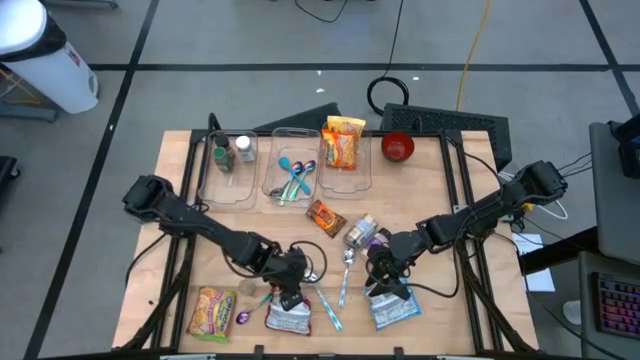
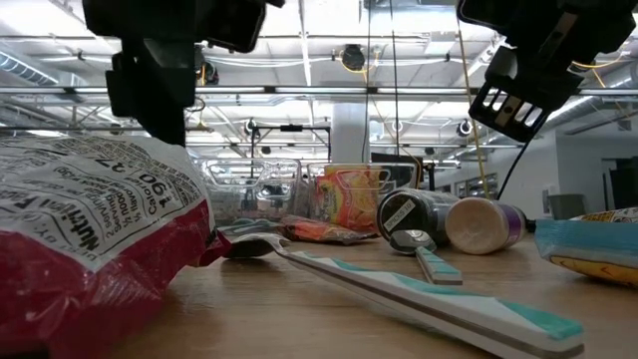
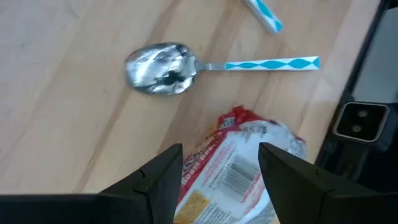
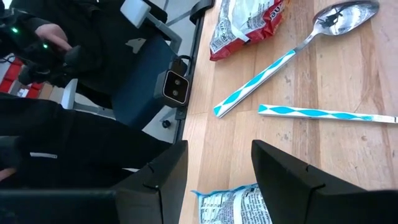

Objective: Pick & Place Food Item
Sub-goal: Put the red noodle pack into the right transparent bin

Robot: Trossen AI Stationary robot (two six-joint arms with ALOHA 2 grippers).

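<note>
Your left gripper [image 3: 221, 168] hangs with its jaws parted just above the red-and-white snack bag [image 3: 239, 168] at the table's near edge, straddling it so a closing pinch would catch the crimped top. Your right gripper [image 4: 219, 165] hovers open over the blue-and-white snack bag [image 4: 233, 202], likewise lined up to descend. Both bags run off the wrist pictures' edges, and from overhead the grippers hide their tops, so their full shape stays uncertain.
</note>
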